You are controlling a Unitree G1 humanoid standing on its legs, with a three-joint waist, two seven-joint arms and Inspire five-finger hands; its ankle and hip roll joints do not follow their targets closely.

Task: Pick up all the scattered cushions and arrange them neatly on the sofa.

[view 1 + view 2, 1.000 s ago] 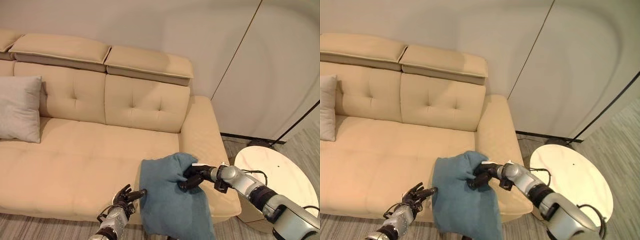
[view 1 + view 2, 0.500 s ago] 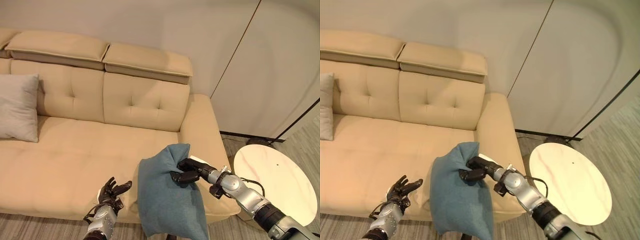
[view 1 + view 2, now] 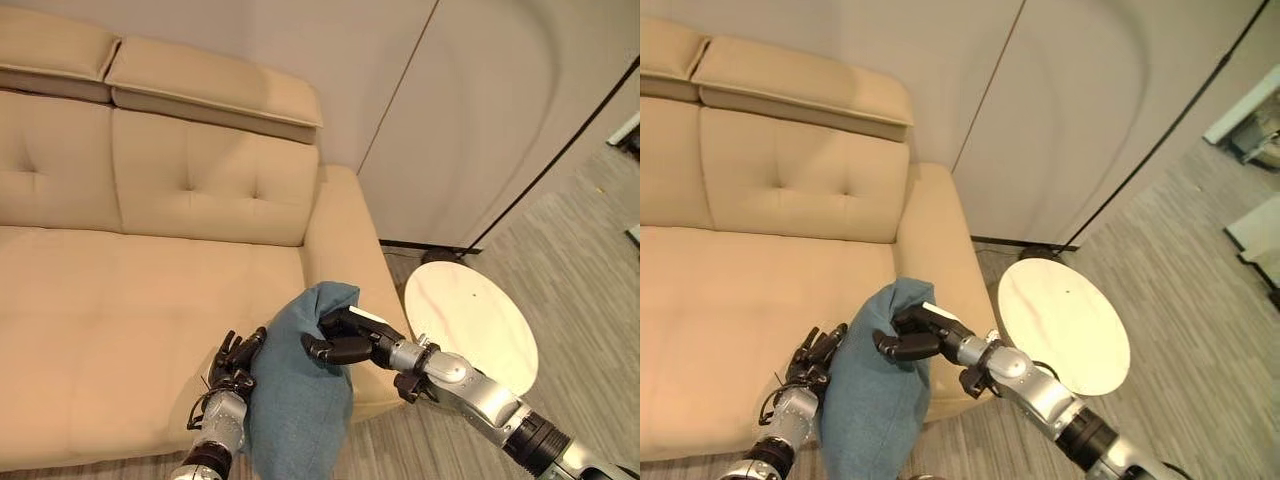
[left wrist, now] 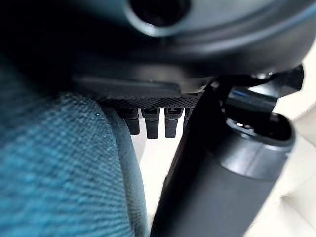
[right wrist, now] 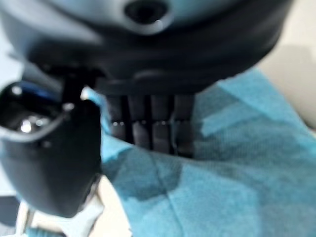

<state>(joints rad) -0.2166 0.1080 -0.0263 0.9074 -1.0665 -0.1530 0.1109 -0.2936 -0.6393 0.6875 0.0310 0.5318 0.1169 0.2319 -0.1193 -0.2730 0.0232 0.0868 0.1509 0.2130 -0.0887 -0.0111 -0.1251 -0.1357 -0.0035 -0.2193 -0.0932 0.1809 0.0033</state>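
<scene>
left robot hand (image 3: 232,362) now against teal cushion (image 3: 295,400)

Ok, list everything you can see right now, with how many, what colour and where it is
Beige tufted fabric sofa: one, beige, along the wall, taking up the scene's left side.
Teal fabric cushion: one, teal, at the sofa's front edge near its right armrest, hanging down past the seat front.
Round pale-topped side table: one, off-white, on the floor right of the sofa's armrest.
White wall panels: off-white, with dark seams, behind and right of the sofa.
Grey striped floor: grey, at the right.
Left hand: one, dark, fingers straight against the cushion's left side.
Right hand: one, dark, fingers curled into the cushion's top corner.
</scene>
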